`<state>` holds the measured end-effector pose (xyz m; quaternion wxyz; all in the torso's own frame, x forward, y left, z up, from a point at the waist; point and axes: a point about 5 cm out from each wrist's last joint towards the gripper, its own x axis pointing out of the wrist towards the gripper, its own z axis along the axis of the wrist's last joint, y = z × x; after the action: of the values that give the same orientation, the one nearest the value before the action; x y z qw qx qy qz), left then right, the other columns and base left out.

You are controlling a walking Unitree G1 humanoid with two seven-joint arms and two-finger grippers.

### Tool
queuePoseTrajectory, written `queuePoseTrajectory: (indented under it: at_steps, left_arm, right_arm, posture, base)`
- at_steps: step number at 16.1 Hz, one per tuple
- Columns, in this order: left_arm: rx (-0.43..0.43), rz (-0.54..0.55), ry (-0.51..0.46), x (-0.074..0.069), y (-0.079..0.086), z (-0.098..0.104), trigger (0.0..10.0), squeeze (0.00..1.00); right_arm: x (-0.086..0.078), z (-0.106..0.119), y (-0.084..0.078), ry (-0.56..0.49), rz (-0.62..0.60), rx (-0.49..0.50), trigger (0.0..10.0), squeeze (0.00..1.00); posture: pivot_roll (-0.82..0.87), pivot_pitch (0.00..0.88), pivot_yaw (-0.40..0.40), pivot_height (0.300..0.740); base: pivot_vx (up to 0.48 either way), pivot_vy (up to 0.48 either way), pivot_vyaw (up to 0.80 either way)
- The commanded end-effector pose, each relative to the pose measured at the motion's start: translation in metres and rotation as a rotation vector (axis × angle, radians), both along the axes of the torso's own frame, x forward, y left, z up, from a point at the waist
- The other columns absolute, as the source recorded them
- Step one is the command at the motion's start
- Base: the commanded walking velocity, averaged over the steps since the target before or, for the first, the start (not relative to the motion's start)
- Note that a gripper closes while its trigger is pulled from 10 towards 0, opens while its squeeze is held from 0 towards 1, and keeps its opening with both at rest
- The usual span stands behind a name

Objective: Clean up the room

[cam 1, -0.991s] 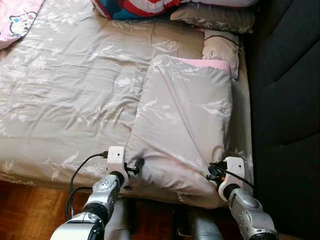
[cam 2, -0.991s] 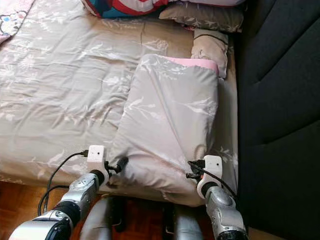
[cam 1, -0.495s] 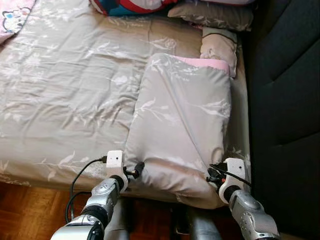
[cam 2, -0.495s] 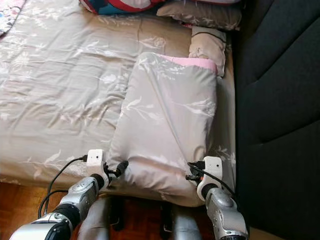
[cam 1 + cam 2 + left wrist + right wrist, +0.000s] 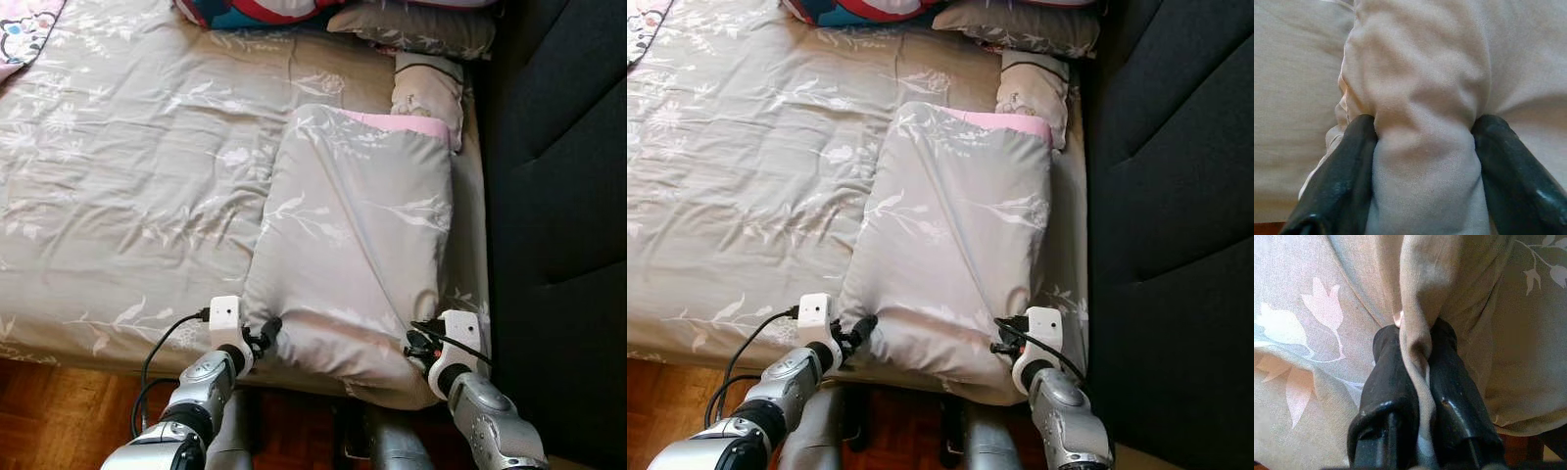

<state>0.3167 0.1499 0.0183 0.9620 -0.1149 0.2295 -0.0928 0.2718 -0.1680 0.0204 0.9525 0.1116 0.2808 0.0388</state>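
The bed [image 5: 118, 196] lies ahead, beside a dark padded headboard; the folded duvet [image 5: 362, 235] runs lengthwise away from the robot; left gripper [image 5: 1420, 142] and right gripper [image 5: 1418, 357] each pinch a near corner.

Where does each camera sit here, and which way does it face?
Left and right eye views: on the head, looking forward and down at the bed; both silver arms show.
Left wrist view: along the left gripper, fingers clamped on the folded blanket.
Right wrist view: along the right gripper, pinching a fold.
All share the blanket, held at its two near corners.
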Motion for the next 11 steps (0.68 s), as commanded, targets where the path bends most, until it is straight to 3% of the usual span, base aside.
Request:
queuePoseTrajectory:
  at_steps: [1,11]
  left_arm:
    - [-0.024,-0.037,0.117,-0.0208,-0.0111,-0.0237,0.0,0.00]
    - [-0.083,-0.020,0.048,-0.0188,-0.0084,-0.0180,0.0,0.00]
  right_arm:
    - [-0.0284,-0.0313,-0.0037,0.167,-0.022,0.007,0.0,0.00]
    - [-0.0221,-0.0357,0.0055,0.157,-0.053,0.064,0.0,0.00]
  posture:
    - [-0.19,0.452,-0.139,0.669]
    - [-0.14,0.430,-0.108,0.669]
  base:
    - [0.000,0.000,0.00]
    - [0.000,0.000,0.00]
